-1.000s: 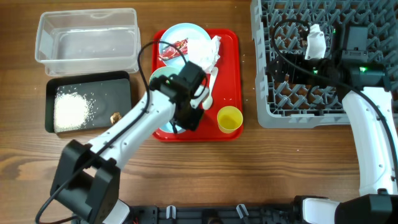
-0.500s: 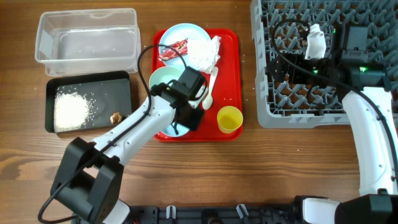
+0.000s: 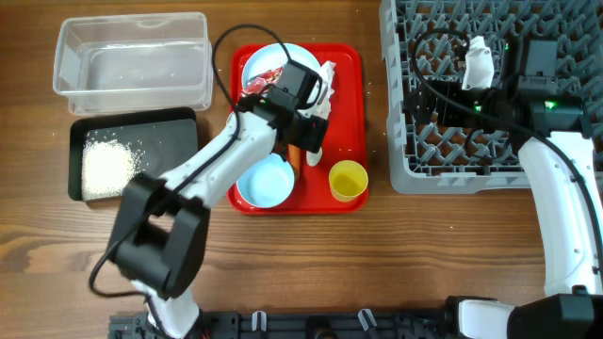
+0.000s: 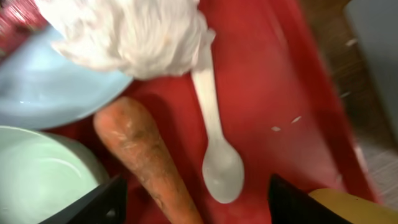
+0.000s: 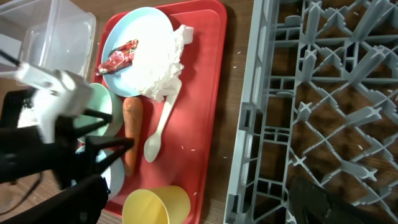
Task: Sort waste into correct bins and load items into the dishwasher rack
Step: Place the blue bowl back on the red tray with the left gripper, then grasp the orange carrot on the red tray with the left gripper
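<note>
1. Two robot arms stood at a wooden table. The left gripper (image 4: 196, 193) hung over the red tray (image 5: 200, 93) in the middle of the overhead frame, its fingers spread wide with nothing between them.
2. At the upper right, the right gripper (image 5: 198, 183) hovered above the grey dishwasher rack (image 3: 415, 160), its fingers also apart and empty.
3. An orange carrot (image 4: 146, 165) lay flat on the red tray, just below the light blue plate (image 5: 143, 28). It sat between the pale green bowl (image 4: 31, 168) and the white plastic spoon (image 4: 211, 124), close to both.
4. It looked firm, stiff and fairly light, so it would not crush. Its round, tapered body could roll or slip, so a grasp across the thicker middle seemed safest, and one finger would have to clear the spoon.
5. Its skin was dull orange with pale scuffs, and it narrowed towards the lower edge of the left wrist view.
6. A crumpled white napkin (image 4: 130, 31) spilled off the plate over the spoon's handle.
7. At the left of the overhead frame, the black tray (image 3: 179, 151) already held loose white rice (image 3: 106, 165), so it was probably the bin for the carrot.
</note>
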`<act>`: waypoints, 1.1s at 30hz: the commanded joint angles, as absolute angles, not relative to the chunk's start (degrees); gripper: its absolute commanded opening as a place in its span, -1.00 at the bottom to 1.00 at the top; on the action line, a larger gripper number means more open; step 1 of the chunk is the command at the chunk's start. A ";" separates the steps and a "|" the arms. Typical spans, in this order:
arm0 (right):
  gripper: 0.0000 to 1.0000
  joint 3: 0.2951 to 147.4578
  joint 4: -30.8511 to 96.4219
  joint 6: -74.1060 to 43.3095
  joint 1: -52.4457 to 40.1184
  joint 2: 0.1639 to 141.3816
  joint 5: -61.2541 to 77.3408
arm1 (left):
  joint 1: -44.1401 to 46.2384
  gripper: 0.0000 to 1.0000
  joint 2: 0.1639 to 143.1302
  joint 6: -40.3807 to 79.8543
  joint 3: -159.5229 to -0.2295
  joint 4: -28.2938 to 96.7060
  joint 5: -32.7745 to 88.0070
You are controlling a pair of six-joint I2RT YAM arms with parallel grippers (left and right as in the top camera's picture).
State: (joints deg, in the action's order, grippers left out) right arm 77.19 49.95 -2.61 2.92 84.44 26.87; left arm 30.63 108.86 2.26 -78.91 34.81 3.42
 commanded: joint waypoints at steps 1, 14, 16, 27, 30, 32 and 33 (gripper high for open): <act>0.93 78.26 50.00 -3.01 2.59 85.19 26.35 | 30.68 0.33 111.00 2.46 -78.98 35.75 2.70; 0.95 78.26 49.87 -3.01 2.59 85.19 26.33 | 30.61 0.30 115.68 4.99 -78.96 37.06 -1.61; 0.98 78.26 49.67 -3.01 2.57 85.19 26.33 | 30.63 0.30 116.31 4.99 -78.94 37.23 -1.58; 0.99 78.26 49.08 -3.01 2.59 85.19 26.33 | 31.35 -0.52 118.89 4.97 -78.87 36.53 1.65; 0.99 78.26 49.01 -2.98 2.59 85.19 26.33 | 31.40 -0.76 118.83 4.97 -79.18 36.47 1.67; 0.99 78.26 48.95 -3.01 2.59 85.19 26.33 | 31.40 -0.86 118.69 4.99 -80.31 37.52 1.69; 0.99 78.26 48.93 -3.01 2.59 85.19 26.33 | 31.40 -0.90 118.30 4.99 -81.65 38.74 1.69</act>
